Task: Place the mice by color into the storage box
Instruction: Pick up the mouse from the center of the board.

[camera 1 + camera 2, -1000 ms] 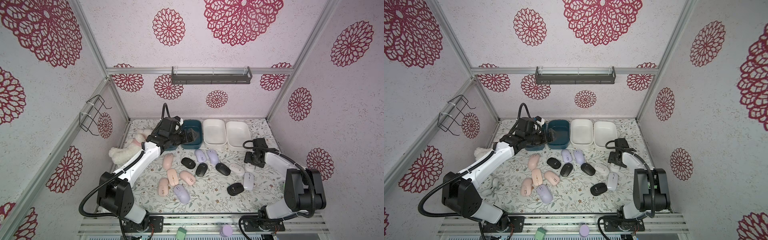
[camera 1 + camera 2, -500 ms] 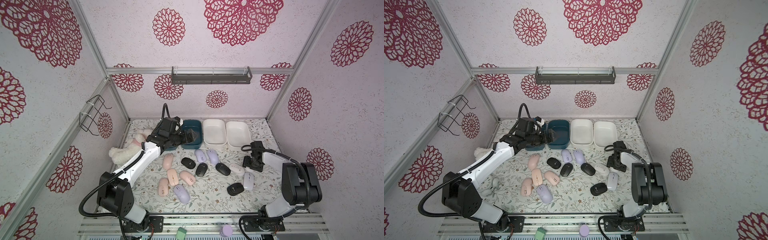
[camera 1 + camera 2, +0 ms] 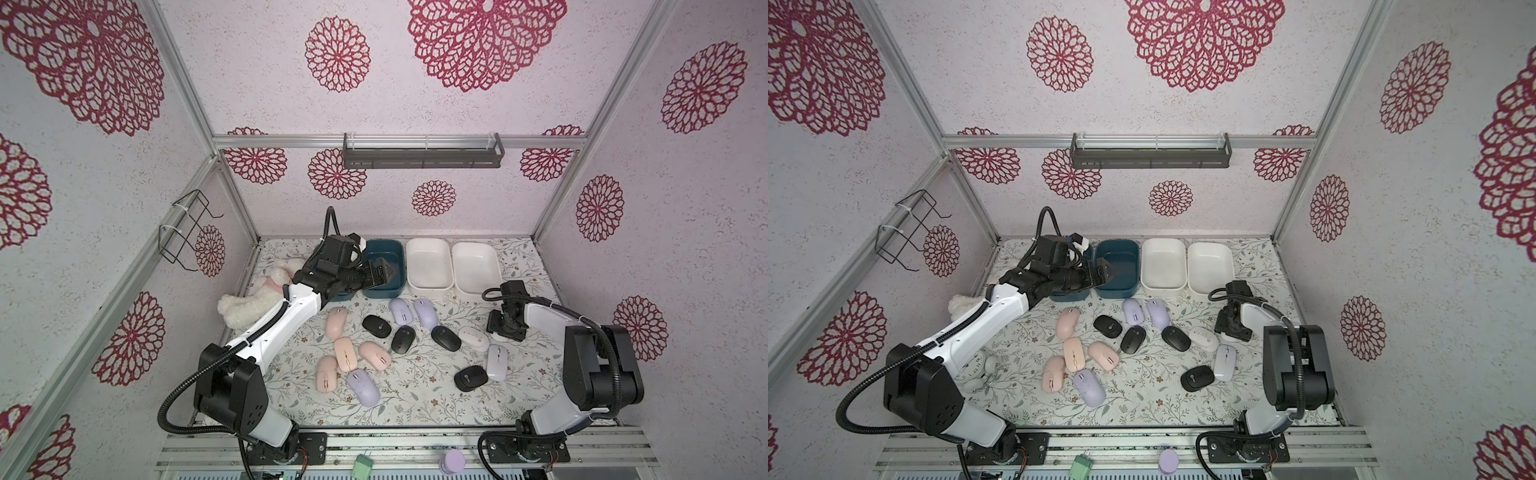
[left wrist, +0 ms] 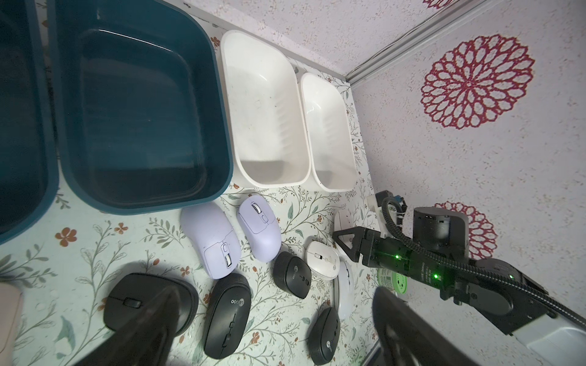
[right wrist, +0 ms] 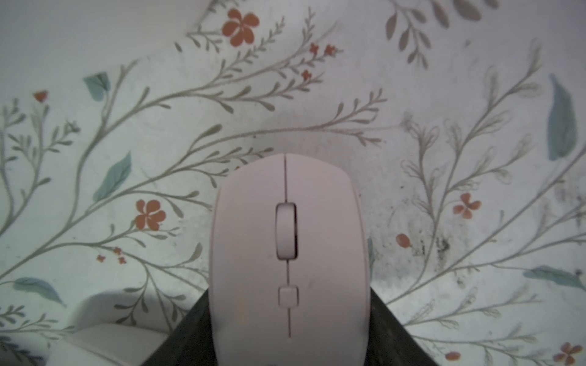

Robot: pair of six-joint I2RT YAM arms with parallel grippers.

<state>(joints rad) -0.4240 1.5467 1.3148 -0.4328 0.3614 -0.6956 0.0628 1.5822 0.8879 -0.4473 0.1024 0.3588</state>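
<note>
On the floral table (image 5: 126, 95), the white mouse (image 5: 290, 253) lies lower centre in the right wrist view, long axis parallel to the flanking jaws of the right gripper (image 5: 290, 317); actual pinch cannot be told.

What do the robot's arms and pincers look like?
Both the left arm and right arm have white shells between blocky black joints, with ribbed black cables looping alongside. The left gripper and right gripper are black with triangular fingers; green lights glow near the right one.
</note>
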